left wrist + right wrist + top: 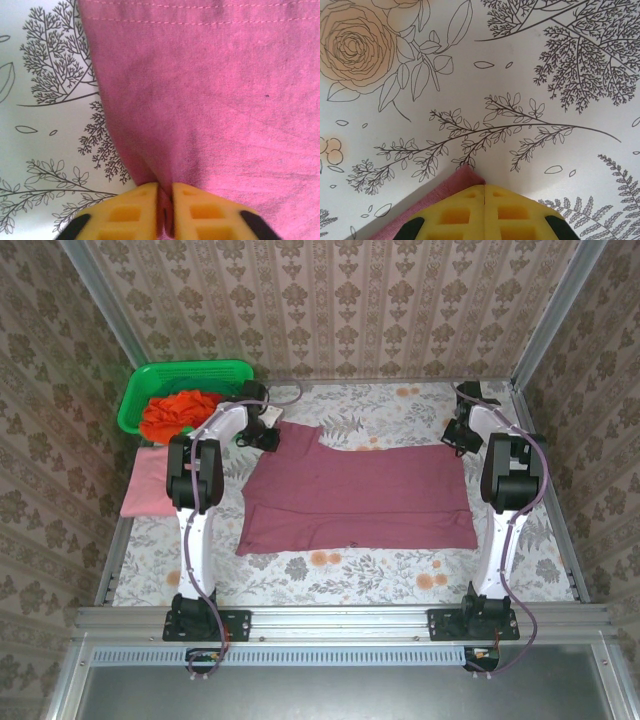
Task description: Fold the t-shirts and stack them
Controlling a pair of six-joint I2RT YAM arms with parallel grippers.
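The left fingers (135,212) were clenched on a fold of the maroon shirt (210,100), with a thin ridge of cloth showing in the narrow slit between them. From that pinch the fabric fanned out away from the left gripper (165,200), with a stitched hem across the far side and the flower-printed table (45,100) bare to one side.

The right fingers (520,215) were pressed tight together, pad against pad. A corner of the maroon shirt poked out beside the tip of the right gripper (485,187) and ran under it – whether any cloth was caught between the pads could not be told.

From above, the maroon shirt lay spread mostly flat across the middle of the table, its length running side to side. The left gripper sat at its far-left part, where the cloth jutted toward the back wall, and the right gripper at its far-right corner.

A pink shirt (150,485) lay flat at the table's left edge, well apart from the maroon one. Behind it, in the far-left corner, a green basket (190,370) held the orange and red shirts (180,415) – bunched in a heap.
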